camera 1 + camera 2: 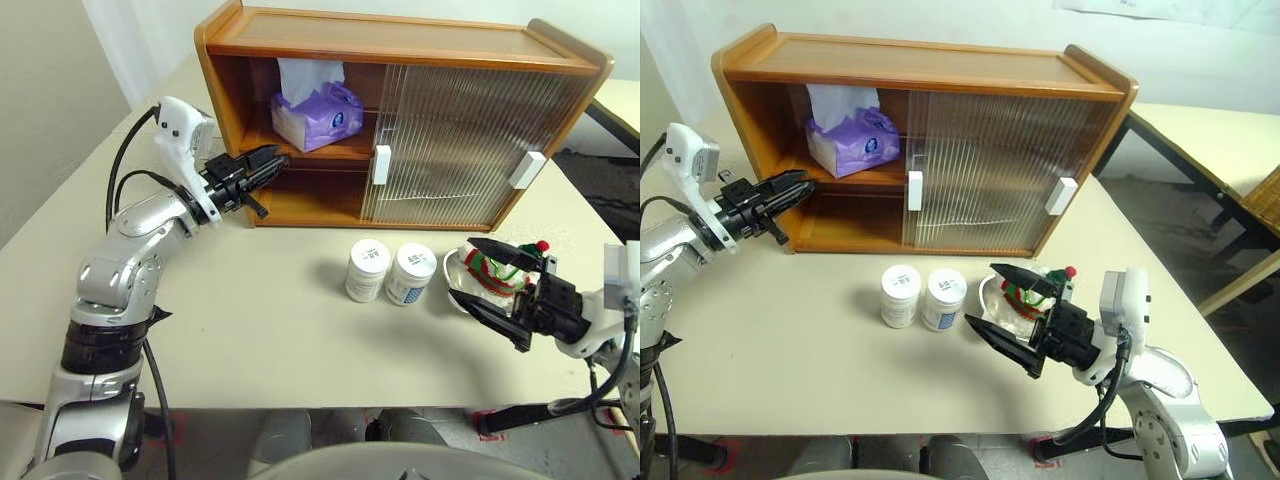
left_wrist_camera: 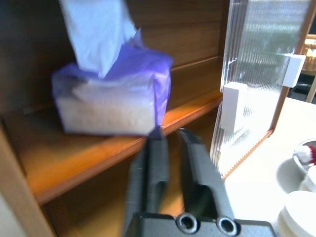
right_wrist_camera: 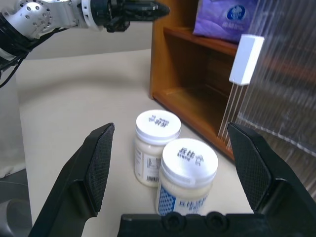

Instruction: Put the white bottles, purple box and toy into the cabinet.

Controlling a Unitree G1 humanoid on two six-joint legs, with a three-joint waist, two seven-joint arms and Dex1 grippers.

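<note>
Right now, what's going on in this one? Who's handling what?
The purple box already sits on the cabinet's upper shelf, in the open left half. The left gripper is shut and empty, just outside that opening. Two white bottles stand side by side on the table in front of the cabinet, with the toy in its dish to their right. The right gripper is open near the toy, holding nothing.

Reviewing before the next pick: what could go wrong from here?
1. The white bottles stand close together; the open right claw closing on one may topple the other.
2. The toy sits right beside that claw and could get knocked.
3. Both sliding doors cover the cabinet's right half, leaving only the left side, where the purple box already sits.
</note>
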